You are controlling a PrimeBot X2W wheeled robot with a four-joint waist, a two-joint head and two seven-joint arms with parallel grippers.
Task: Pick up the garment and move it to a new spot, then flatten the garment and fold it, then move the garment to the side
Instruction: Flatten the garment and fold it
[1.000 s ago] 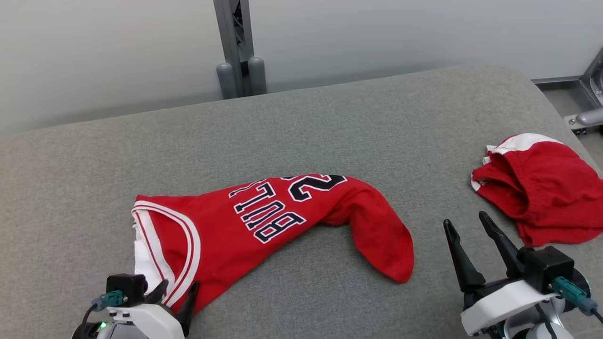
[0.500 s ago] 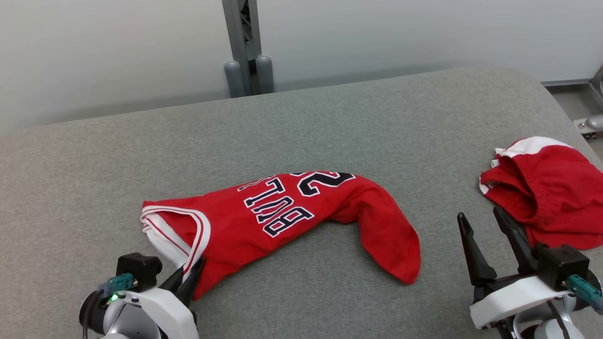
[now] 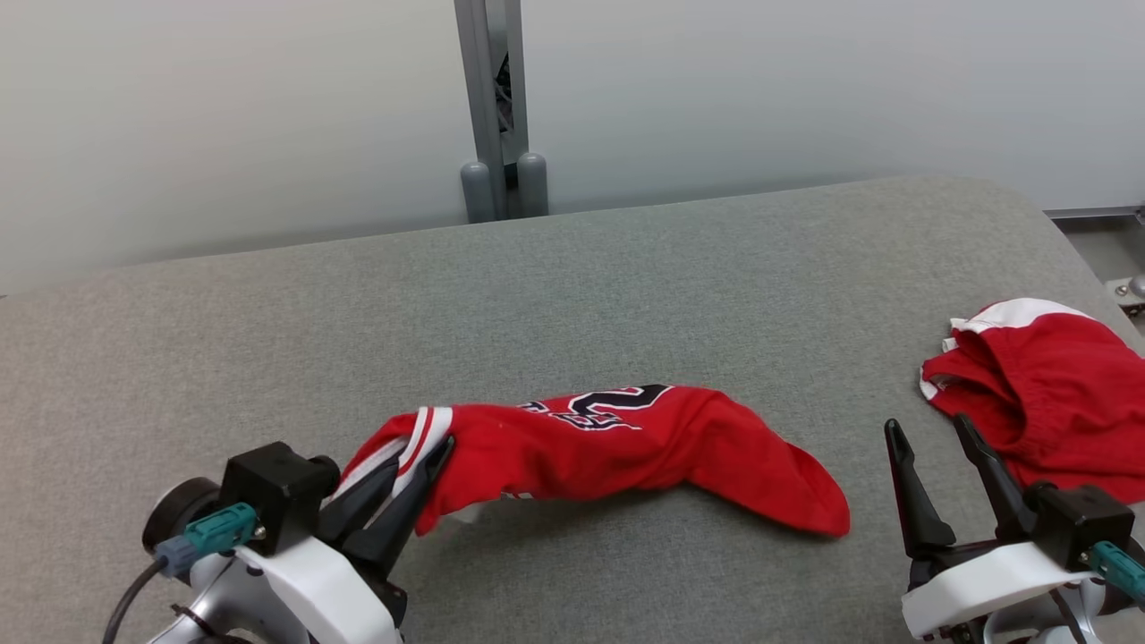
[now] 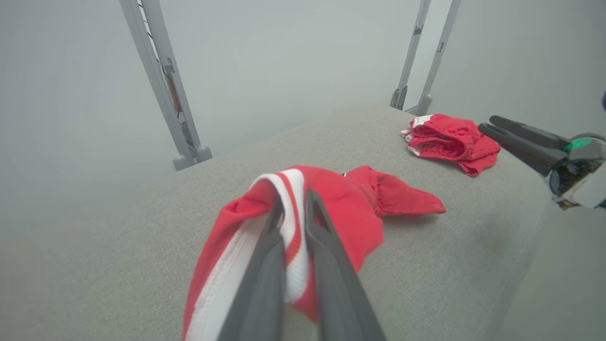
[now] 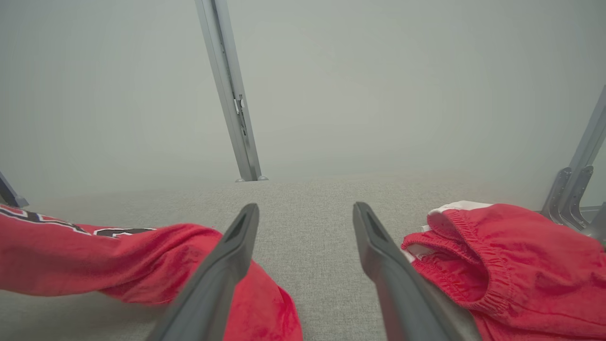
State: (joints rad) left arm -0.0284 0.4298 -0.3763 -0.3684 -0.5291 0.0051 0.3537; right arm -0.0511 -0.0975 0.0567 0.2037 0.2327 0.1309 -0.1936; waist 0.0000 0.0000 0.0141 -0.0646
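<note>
- Since a second ago the left gripper (image 3: 420, 454) has closed on the red basketball jersey (image 3: 626, 447) and raised its near end, so the cloth that lay spread with its lettering showing is now drawn into a narrow roll.
- The head camera has shifted as well, so the whole scene sits lower in that view.
- In the left wrist view the left gripper's (image 4: 293, 199) fingers are pinched nearly together on the jersey's (image 4: 350, 203) white-and-red striped trim, which drapes down on both sides of them.
- From that grip the jersey trails away towards the right gripper (image 3: 925, 422), its far end lying on the grey padded table (image 3: 626, 268).
- The right gripper (image 5: 307, 206) hovers with its jaws spread wide and nothing between them.
- The jersey's (image 5: 118, 260) loose end lies just beside its left finger.
- Crumpled red shorts (image 3: 1047, 411) with a white band (image 5: 497, 255) lie just beyond and outside its right finger.
- A grey metal post (image 3: 492, 89) stands past the table's far edge, ahead of the left gripper.
</note>
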